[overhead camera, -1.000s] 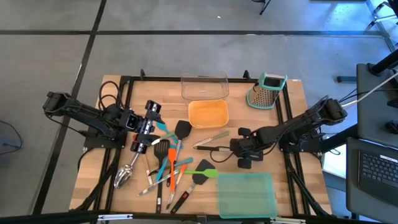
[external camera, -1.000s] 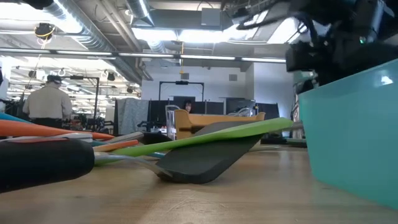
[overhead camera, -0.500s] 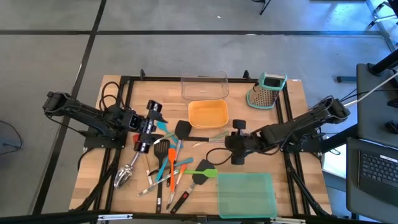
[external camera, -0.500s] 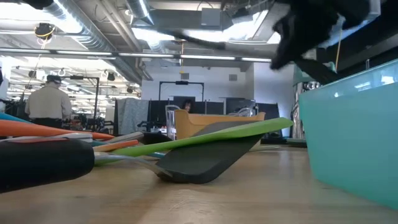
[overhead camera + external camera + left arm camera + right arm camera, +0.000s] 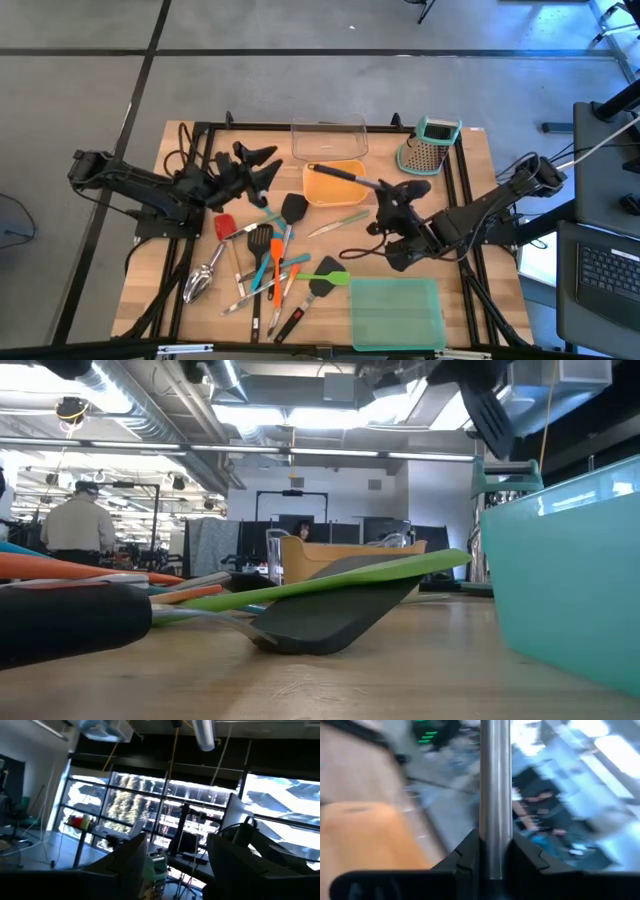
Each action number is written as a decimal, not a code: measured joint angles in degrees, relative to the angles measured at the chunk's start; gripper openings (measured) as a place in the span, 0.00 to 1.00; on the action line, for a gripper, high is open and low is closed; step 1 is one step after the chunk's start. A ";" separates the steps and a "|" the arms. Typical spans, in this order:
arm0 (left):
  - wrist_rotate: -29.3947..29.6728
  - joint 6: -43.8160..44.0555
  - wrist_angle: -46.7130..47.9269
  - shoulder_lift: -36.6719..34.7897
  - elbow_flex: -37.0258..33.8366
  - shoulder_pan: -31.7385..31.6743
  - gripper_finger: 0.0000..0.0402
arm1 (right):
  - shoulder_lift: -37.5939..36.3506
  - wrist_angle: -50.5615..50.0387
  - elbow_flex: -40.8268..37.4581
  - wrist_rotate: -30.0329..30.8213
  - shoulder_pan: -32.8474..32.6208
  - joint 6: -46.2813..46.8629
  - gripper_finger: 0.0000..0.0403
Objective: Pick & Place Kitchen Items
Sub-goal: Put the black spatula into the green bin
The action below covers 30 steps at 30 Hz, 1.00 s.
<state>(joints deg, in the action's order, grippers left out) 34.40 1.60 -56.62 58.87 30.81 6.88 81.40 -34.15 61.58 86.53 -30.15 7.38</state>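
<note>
My right gripper (image 5: 388,188) is raised over the table's middle and shut on a long utensil (image 5: 345,175) with a steel shaft and a dark far end. That end reaches over the orange tray (image 5: 335,190). My left gripper (image 5: 268,167) is open and empty, raised left of the orange tray with its fingers pointing toward the table's right. A red spatula (image 5: 224,225) lies flat on the table below it. Several other utensils (image 5: 270,265) lie flat in a loose pile at the middle left, with a steel scoop (image 5: 200,280) beside them. My right gripper pinches the utensil's steel shaft (image 5: 495,795) between its two fingers (image 5: 465,857), which lie across it. The utensil is lifted clear of the table and reaches from the fingers toward the table's left, its dark end (image 5: 315,168) above the orange tray.
A clear tray (image 5: 328,138) stands at the far middle and a steel grater with a teal top (image 5: 430,145) at the far right. A teal tray (image 5: 395,312) stands at the near right. In the low view a green spatula (image 5: 330,585) lies over a black one (image 5: 330,620).
My right gripper has taken the steel-shafted utensil off the table, risen and gone toward the far edge, swinging the utensil's dark end over the orange tray. My left gripper has sunk a little, gone from over the red spatula toward the far edge and tipped up to level.
</note>
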 joint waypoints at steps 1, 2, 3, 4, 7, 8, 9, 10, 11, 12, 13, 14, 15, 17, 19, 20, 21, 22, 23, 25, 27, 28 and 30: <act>-0.05 0.81 -0.35 0.41 0.00 -0.38 0.50 | 0.40 1.12 0.00 2.76 0.06 -1.18 0.18; -0.45 1.86 -0.60 0.98 0.00 -0.87 0.50 | 0.73 2.46 0.00 3.49 0.20 -2.69 0.18; -0.96 3.15 -1.04 1.88 0.00 -1.44 0.50 | 1.02 4.46 0.00 3.47 0.66 -4.62 0.18; -1.10 4.60 -1.95 3.11 0.00 -2.02 0.50 | 1.29 7.02 0.00 3.38 1.41 -6.54 0.18; -1.13 7.96 -4.45 7.86 0.68 -3.91 0.50 | 2.66 11.93 0.04 3.65 4.03 -10.85 0.18; -1.17 8.99 -4.46 9.55 1.32 -4.44 0.50 | 3.34 13.17 0.02 3.59 5.01 -12.64 0.18; -1.25 9.99 -4.49 11.27 2.13 -4.94 0.50 | 4.00 14.49 0.02 3.48 5.92 -14.25 0.18; -1.86 10.55 -4.69 13.14 3.24 -5.38 0.50 | 4.48 15.61 0.02 3.49 6.60 -15.78 0.18; -3.10 11.04 -4.72 14.64 4.24 -5.68 0.50 | 5.01 16.26 0.02 3.51 7.21 -17.01 0.18; -4.41 11.45 -4.79 16.17 5.41 -5.87 0.50 | 5.64 16.99 0.02 3.60 7.80 -17.80 0.18; -6.06 11.67 -4.87 17.77 6.82 -5.96 0.50 | 6.30 17.31 0.02 3.49 8.23 -18.08 0.18; -7.21 11.72 -4.83 18.98 7.90 -5.90 0.50 | 6.97 17.46 0.02 3.45 8.58 -18.20 0.18; -7.88 11.58 -4.82 20.20 9.06 -5.76 0.50 | 7.67 18.07 0.02 3.47 8.90 -18.32 0.18; -8.55 10.95 -4.72 22.31 11.07 -5.18 0.50 | 8.78 18.25 0.02 3.49 9.28 -18.32 0.18; -8.17 10.01 -4.46 23.89 12.47 -4.88 0.50 | 9.80 18.34 0.02 3.91 9.49 -17.59 0.18; -8.17 9.56 -4.45 24.64 13.09 -4.75 0.50 | 10.15 18.30 0.02 3.85 9.47 -17.16 0.18; -7.96 9.10 -4.43 25.25 13.51 -4.73 0.50 | 10.56 18.33 0.02 3.83 9.46 -16.78 0.18; -7.34 8.80 -4.46 25.75 13.81 -4.71 0.50 | 11.00 18.40 0.02 3.80 9.47 -16.28 0.18; -6.72 8.73 -4.46 26.13 14.06 -4.69 0.50 | 11.40 18.58 0.02 3.72 9.49 -15.63 0.18; -5.36 8.75 -4.48 26.55 14.10 -4.69 0.50 | 12.01 18.60 0.02 3.38 9.36 -15.02 0.18; -4.52 8.73 -4.41 26.69 14.10 -4.75 0.50 | 12.53 18.77 0.01 3.34 9.21 -14.13 0.18; -4.37 8.73 -4.45 26.69 14.10 -4.73 0.50 | 12.70 18.93 -0.02 3.28 9.20 -14.03 0.18; -3.95 8.73 -4.46 26.69 14.12 -4.73 0.50 | 12.93 19.40 -0.02 3.27 9.16 -13.97 0.18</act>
<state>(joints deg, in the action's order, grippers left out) 30.45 10.33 -61.09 85.56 44.93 2.15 94.33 -14.75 61.56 89.80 -20.99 -6.59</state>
